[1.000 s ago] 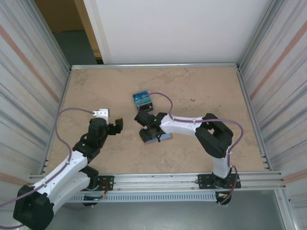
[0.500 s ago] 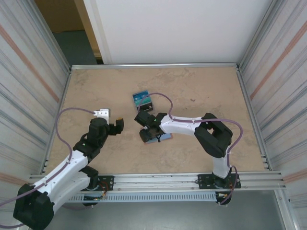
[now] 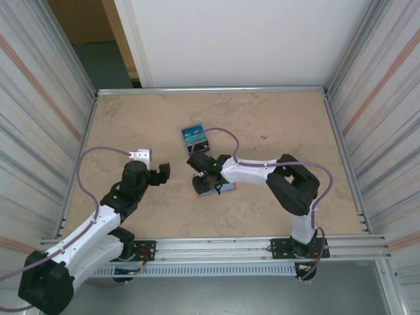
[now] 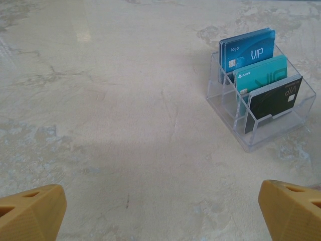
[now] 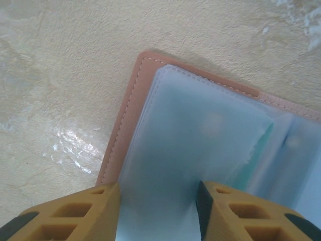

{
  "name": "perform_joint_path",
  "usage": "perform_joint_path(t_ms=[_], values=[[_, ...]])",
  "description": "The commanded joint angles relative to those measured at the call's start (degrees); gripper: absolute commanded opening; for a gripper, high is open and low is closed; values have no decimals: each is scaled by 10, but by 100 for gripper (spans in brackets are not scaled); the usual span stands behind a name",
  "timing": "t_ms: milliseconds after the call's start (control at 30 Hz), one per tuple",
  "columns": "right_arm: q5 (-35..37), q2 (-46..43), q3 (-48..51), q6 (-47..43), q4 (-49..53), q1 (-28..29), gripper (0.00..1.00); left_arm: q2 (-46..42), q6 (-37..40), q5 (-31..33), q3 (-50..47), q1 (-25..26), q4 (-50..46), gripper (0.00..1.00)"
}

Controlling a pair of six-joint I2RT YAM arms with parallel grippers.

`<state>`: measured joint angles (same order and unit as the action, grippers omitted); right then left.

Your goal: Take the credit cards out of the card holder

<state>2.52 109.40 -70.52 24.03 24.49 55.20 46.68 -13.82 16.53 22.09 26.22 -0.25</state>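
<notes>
Left gripper (image 4: 160,213) hovers over the table (image 3: 282,118) toward its left edge, jaws wide apart, empty; likely parked clear of the work. Clear stand (image 4: 261,103) of upright cards sits nearer the far edge; not the target. About mid-table, card holder (image 5: 125,115) lies open and flat, clear sleeves up, long axis roughly along the near edge as far as the top view shows. Right gripper (image 5: 157,201) is down on it, jaws partly apart astride a sleeve, nothing visibly pinched; probably lining up on the teal credit card (image 5: 261,145) tucked inside
</notes>
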Motion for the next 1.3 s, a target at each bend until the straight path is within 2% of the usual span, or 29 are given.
perform_joint_path(t_ms=[0, 233, 567, 800, 867, 1133, 1267], values=[[-32, -4, 35, 21, -1, -25, 42, -3, -5, -4, 22, -5, -10, 99], [-78, -29, 55, 23, -28, -57, 32, -7, -2, -12, 28, -5, -9, 99], [-148, -48, 67, 15, -47, -54, 13, -4, 12, -7, 30, 25, 7, 99], [-166, -62, 69, 4, -42, -36, 14, 20, 9, 16, 32, 60, 23, 99], [-151, -65, 71, 5, -37, -36, 15, 28, 8, 22, 35, 70, 25, 99], [-77, -90, 78, 15, -9, -37, 28, 45, 13, 41, 44, 90, 32, 99], [-39, -100, 82, 21, 8, -38, 28, 46, 17, 48, 47, 95, 30, 99]])
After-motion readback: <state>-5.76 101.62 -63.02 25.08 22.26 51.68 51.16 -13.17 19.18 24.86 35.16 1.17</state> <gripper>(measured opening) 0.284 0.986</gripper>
